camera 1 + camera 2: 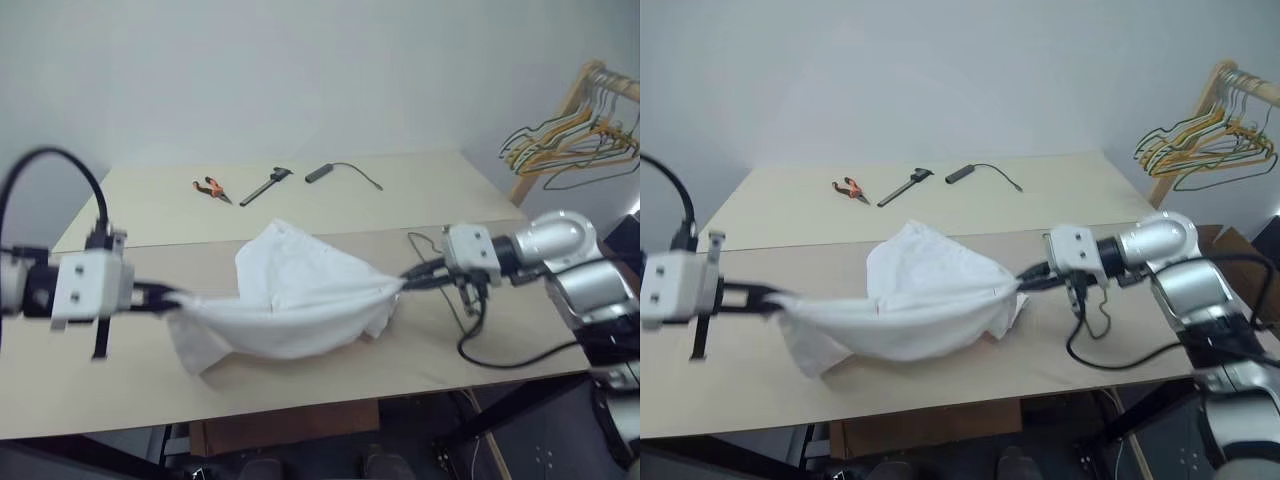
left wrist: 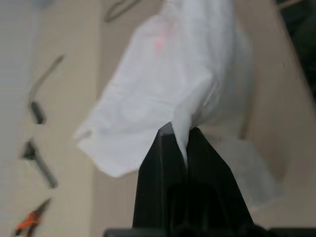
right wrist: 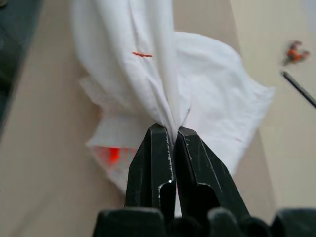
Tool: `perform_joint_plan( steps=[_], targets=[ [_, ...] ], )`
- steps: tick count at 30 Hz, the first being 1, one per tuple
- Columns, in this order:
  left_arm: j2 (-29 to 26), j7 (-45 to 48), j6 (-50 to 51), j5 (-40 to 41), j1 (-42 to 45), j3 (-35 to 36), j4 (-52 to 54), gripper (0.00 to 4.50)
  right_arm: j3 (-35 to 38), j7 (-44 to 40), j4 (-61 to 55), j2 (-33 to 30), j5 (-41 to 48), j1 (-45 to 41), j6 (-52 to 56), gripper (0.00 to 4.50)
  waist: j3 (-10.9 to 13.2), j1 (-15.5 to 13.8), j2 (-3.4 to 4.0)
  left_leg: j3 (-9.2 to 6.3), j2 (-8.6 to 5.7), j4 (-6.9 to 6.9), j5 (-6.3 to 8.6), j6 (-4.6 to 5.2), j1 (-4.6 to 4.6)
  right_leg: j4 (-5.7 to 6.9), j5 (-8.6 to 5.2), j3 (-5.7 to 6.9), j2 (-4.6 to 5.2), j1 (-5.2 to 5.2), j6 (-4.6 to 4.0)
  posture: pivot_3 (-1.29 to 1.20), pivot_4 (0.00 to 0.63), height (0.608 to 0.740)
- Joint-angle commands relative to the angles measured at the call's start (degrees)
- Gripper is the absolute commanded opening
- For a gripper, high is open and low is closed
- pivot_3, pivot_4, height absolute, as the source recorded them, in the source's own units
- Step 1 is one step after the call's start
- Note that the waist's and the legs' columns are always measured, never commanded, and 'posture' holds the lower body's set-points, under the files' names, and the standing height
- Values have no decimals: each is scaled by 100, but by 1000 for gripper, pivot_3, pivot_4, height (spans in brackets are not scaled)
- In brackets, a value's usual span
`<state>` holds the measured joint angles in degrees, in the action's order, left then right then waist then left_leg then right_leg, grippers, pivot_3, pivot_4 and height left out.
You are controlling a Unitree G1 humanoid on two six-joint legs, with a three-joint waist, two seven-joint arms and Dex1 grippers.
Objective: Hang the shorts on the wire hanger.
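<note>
The white shorts (image 1: 300, 290) hang stretched between my two grippers, sagging in the middle just above the pale table (image 1: 120, 390). My left gripper (image 1: 172, 298) is shut on one end of the cloth, pinched between its black fingers (image 2: 163, 148). At the other end my right gripper (image 1: 405, 280) is shut on a bunched corner, its fingers (image 3: 157, 148) tight together. A faint pink smudge (image 2: 160, 42) shows on the fabric. A thin dark wire curve, seemingly the wire hanger's hook (image 1: 414, 240), lies on the table by my right gripper; the rest of it is hidden.
Orange-handled pliers (image 1: 212, 187), a black tool (image 1: 265, 186) and a black cable with a cylindrical end (image 1: 322, 172) lie at the table's far side. A rack of yellow and green hangers (image 1: 575, 140) stands at the right. A black cable (image 1: 470, 340) loops below my right wrist.
</note>
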<state>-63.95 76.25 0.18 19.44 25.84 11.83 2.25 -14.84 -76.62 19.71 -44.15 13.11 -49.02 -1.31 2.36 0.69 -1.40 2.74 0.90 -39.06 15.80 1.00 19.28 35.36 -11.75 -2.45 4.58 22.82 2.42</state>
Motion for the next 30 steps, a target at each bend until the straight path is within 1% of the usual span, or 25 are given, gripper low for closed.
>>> perform_joint_plan(
  steps=[1, 2, 3, 4, 6, 7, 8, 9, 10, 11, 13, 15, 18, 20, 21, 23, 24, 25, 27, 29, 30],
  targets=[
    [538, -936, -872, -1545, 2329, -1025, -2526, 26, -5, 1262, 2056, 587, -1006, -1413, -716, 0, -1, 21, -4, -14, 9, 4, -7, -9, 2, -25, 36, 2, -18, -8, 10, 43, 0, 740],
    [780, -1766, -1178, -2240, 3189, -1361, -3483, 26, -85, 2121, 2814, 825, -1416, -1945, -824, 0, -5, 26, -6, -20, 9, 14, -7, -10, 7, -39, 67, 3, -20, -5, -17, 42, 0, 740],
    [951, -2374, -1453, -2744, 3822, -1613, -4240, 26, -136, 2737, 3404, 1001, -1722, -2333, -947, 0, -6, 33, -8, -20, 4, 12, -7, -11, 2, -27, 67, 3, -14, -11, -18, 42, 0, 740],
    [1153, -3240, -1518, -3281, 4571, -1896, -5043, 26, -170, 3557, 3994, 1184, -2014, -2786, -944, 0, -9, 38, -12, -24, 3, 23, -7, -12, 9, -37, 70, 4, -12, 0, -19, 42, 0, 740],
    [1449, -4973, -1504, -4072, 5651, -2341, -6184, 26, -60, 5075, 4757, 1467, -2277, -3432, -903, 0, -11, 42, -14, -29, 0, 18, -7, -14, 70, -23, 72, 2, -9, 55, -17, 44, 0, 740],
    [1543, -5714, -1522, -4401, 6050, -2548, -6600, 26, 31, 5721, 5018, 1575, -2339, -3670, -876, 0, -12, 52, -16, -32, 0, 26, -9, -19, 113, -11, 74, 0, -6, 108, -15, 44, 0, 740],
    [1601, -6283, -1585, -4637, 6311, -2707, -6895, 26, 119, 6187, 5192, 1648, -2364, -3826, -861, 0, -14, 59, -19, -32, -2, 21, -15, -34, 170, -4, 75, -2, -4, 169, -14, 45, 0, 740],
    [1730, -7171, -1497, -4757, 6682, -2729, -7174, 26, 210, 7008, 5322, 1681, -2434, -4013, -992, 0, -14, 62, -19, -33, -6, 23, -41, -82, 220, 6, 76, -4, 1, 230, -13, 47, 0, 740],
    [1809, -7858, -1520, -4843, 6929, -2739, -7360, 26, 329, 7545, 5404, 1700, -2433, -4141, -1111, 0, -14, 54, -20, -36, -7, 27, -42, -103, 262, 17, 75, -4, 4, 277, -13, 47, 0, 740],
    [1856, -8446, -1607, -4948, 7110, -2780, -7489, 26, 422, 7996, 5451, 1703, -2450, -4225, -1310, 0, -14, 48, -20, -41, -12, 24, -38, -113, 309, 53, 75, 3, 10, 345, -13, 49, 0, 740],
    [1897, -9194, -1875, -5141, 7284, -2878, -7615, 26, 505, 8619, 5486, 1691, -2526, -4276, -1701, 0, -14, 59, -20, -40, -21, 30, -37, -117, 375, 56, 75, 8, 21, 421, -12, 49, 0, 740],
    [1917, -9592, -2270, -5290, 7280, -2991, -7642, 26, 469, 8895, 5500, 1661, -2677, -4215, -2014, 0, -14, 70, -20, -35, -32, 45, -36, -115, 390, 46, 73, 12, 29, 437, -9, 50, 0, 740],
    [1903, -9408, -3001, -5399, 6943, -3120, -7605, 26, 228, 8756, 5544, 1599, -3028, -3930, -2253, 0, -14, 60, -20, -23, -51, 59, -31, -106, 388, 16, 64, 24, 50, 424, 5, 48, 0, 740],
    [1849, -8917, -3546, -5300, 6508, -3120, -7522, 26, 101, 8470, 5565, 1539, -3233, -3633, -2450, 0, -13, 58, -18, -11, -53, 53, -32, -99, 369, -20, 62, 27, 52, 379, 12, 50, 0, 740],
    [1794, -8718, -3905, -5229, 6194, -3110, -7422, 26, -36, 8418, 5562, 1486, -3416, -3445, -2602, 0, -13, 62, -18, -9, -53, 53, -31, -93, 343, -27, 63, 29, 53, 345, 15, 52, 0, 740],
    [1710, -8002, -4560, -4878, 5491, -2970, -7165, 26, -76, 7813, 5562, 1428, -3446, -3058, -2934, 0, -9, 89, -12, 4, -52, 50, 9, -23, 279, -27, 67, 26, 57, 276, 21, 65, 0, 740],
    [1666, -7809, -4799, -4743, 5163, -2903, -6994, 26, -180, 7716, 5549, 1382, -3576, -2894, -3103, 0, -9, 117, -12, 4, -52, 48, 13, -15, 251, -31, 71, 26, 57, 245, 25, 71, 0, 740],
    [1629, -7548, -4938, -4550, 4764, -2819, -6765, 26, -287, 7546, 5538, 1347, -3686, -2703, -3279, 0, -9, 149, -12, 3, -51, 32, 15, -11, 232, -29, 72, 26, 57, 225, 26, 73, 0, 740],
    [1579, -7072, -5083, -4134, 4032, -2634, -6241, 26, -471, 7253, 5512, 1290, -3880, -2390, -3622, 0, -9, 188, -12, 3, -51, 16, 9, -3, 230, -17, 86, 21, 59, 221, 29, 77, 0, 740],
    [1436, -6312, -5002, -3382, 2813, -2454, -5120, 26, -683, 6802, 5438, 1229, -4030, -1926, -4260, 0, -10, 235, -12, -1, -51, 8, 2, 0, 238, -14, 100, 18, 61, 223, 31, 88, 0, 740],
    [1359, -6031, -4789, -3066, 2262, -2333, -4508, 26, -786, 6696, 5390, 1203, -4126, -1746, -4514, 0, -11, 256, -12, 2, -51, 9, 2, 1, 231, -12, 102, 8, 61, 223, 32, 88, 0, 740]
  ],
)
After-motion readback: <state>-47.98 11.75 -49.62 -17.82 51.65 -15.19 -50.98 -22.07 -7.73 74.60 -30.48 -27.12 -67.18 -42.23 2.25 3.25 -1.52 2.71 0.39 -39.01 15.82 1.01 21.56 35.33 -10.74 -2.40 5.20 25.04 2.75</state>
